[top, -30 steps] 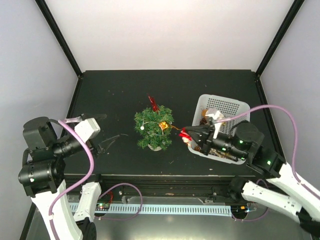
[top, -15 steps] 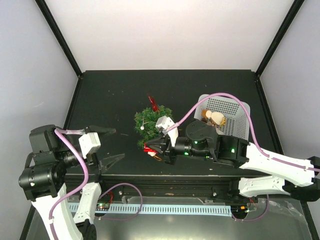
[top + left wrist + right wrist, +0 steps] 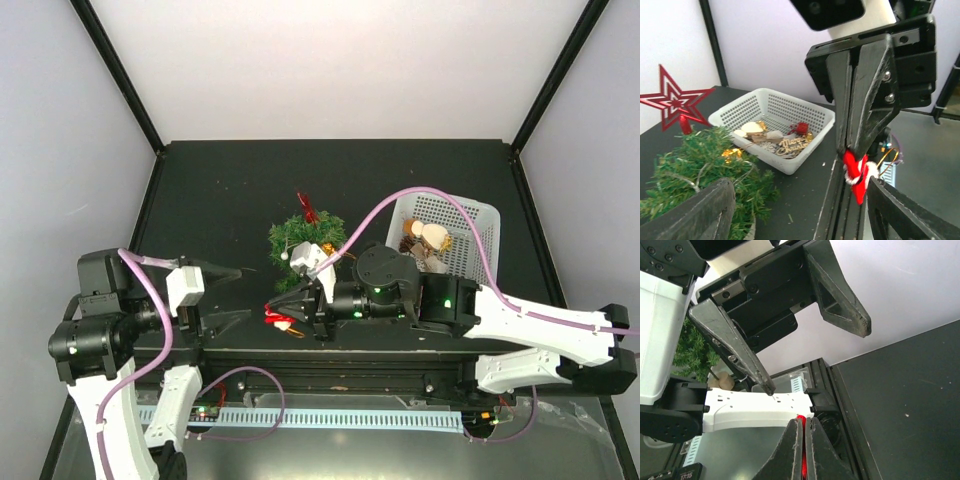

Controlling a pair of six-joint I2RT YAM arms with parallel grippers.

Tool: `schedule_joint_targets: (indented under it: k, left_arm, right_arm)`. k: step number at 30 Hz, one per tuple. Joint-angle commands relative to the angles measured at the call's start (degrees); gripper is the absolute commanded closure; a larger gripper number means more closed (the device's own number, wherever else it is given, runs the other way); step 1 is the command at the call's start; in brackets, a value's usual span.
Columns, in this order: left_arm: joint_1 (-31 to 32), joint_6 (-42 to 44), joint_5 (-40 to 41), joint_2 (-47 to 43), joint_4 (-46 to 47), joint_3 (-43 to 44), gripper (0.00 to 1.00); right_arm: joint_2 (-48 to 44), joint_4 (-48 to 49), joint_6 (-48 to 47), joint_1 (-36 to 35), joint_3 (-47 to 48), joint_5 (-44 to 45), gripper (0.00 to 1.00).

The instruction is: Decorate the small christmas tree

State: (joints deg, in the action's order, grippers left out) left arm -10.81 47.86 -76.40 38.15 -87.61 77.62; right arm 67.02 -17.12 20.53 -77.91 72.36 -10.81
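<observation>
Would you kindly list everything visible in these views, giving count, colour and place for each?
small christmas tree: one, dark green, middle of the table.
star topper: one, red, on the tree's top.
mesh basket: one, white, right of the tree.
basket ornaments: several, gold, cream and red, inside the basket.
red-and-white ornament: one, pinched in the right gripper, near the table's front edge.
table: one, black.
left gripper: one, black, open, facing the held ornament.
right gripper: one, black, shut on the ornament.
</observation>
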Motion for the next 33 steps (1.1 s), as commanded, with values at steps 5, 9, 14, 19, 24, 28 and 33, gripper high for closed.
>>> schedule_joint_targets:
  k: [5,9,14,19,24,28,33]
  left_arm:
    - [6.9,-1.3,-4.2,1.9,0.0,-2.5,0.34]
    - [11.1,-5.3,-2.2,1.7,3.4,-5.0,0.37]
    - [13.3,-9.1,-0.4,0.3,6.5,-7.2,0.37]
    - [13.8,-9.5,-0.2,1.1,6.6,-7.7,0.39]
    - [14.3,-9.7,0.2,1.8,6.8,-7.8,0.41]
    - [14.9,-10.4,0.7,2.3,7.4,-7.9,0.44]
    - [15.2,-10.8,0.7,3.3,7.7,-7.9,0.5]
  right_arm:
    - [1.3,2.5,0.5,-0.9,2.4,-0.4,0.99]
    - [1.2,2.6,0.9,-1.1,1.9,-0.1,0.99]
    - [0.2,4.1,1.4,-1.4,0.1,0.1,0.99]
    - [0.9,3.7,1.1,-1.8,0.5,-0.4,0.99]
    - [1.9,3.5,0.9,-2.0,1.4,-0.5,0.99]
    - [2.2,3.3,1.0,-1.9,1.9,-0.4,0.99]
    - [2.5,4.0,1.5,-2.1,1.5,-0.4,0.99]
